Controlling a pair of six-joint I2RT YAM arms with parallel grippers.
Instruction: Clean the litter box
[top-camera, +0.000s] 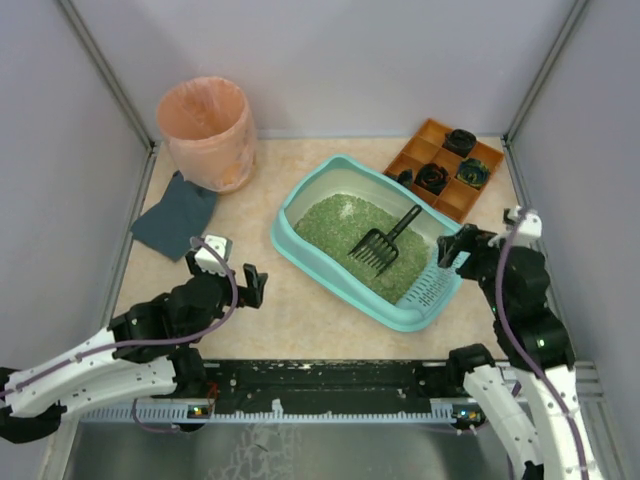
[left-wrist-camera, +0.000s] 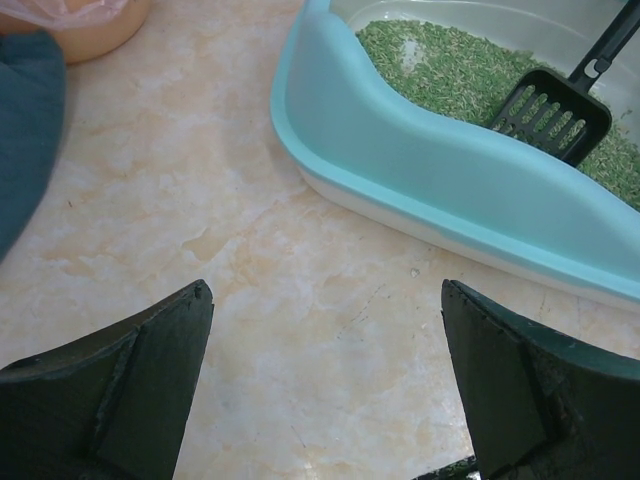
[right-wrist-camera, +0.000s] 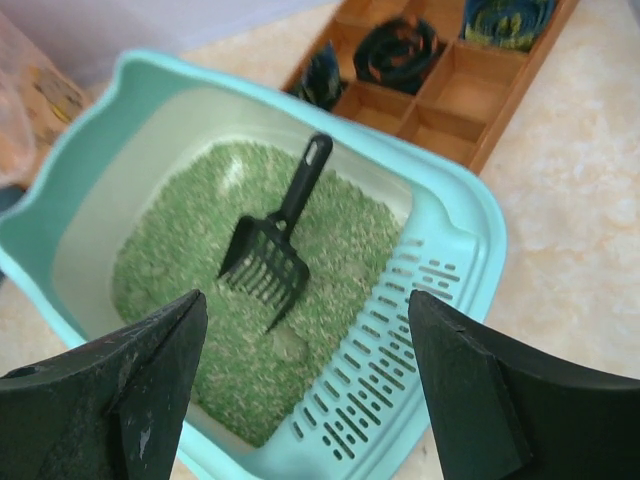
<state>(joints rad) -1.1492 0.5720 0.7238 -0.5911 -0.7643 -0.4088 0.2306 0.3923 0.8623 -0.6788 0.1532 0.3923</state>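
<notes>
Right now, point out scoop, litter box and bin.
scoop (right-wrist-camera: 262, 268), right wrist view, slotted blade.
litter box (top-camera: 432, 285), top external view, slotted ledge.
bin (top-camera: 210, 130), top external view, peach liner wall.

White shells on lower links of left arm and right arm, black joints above. Purple-grey cable looped along each, with a white camera block at the wrist. Left claw, right claw — matte black wedge fingers, scuffed.
</notes>
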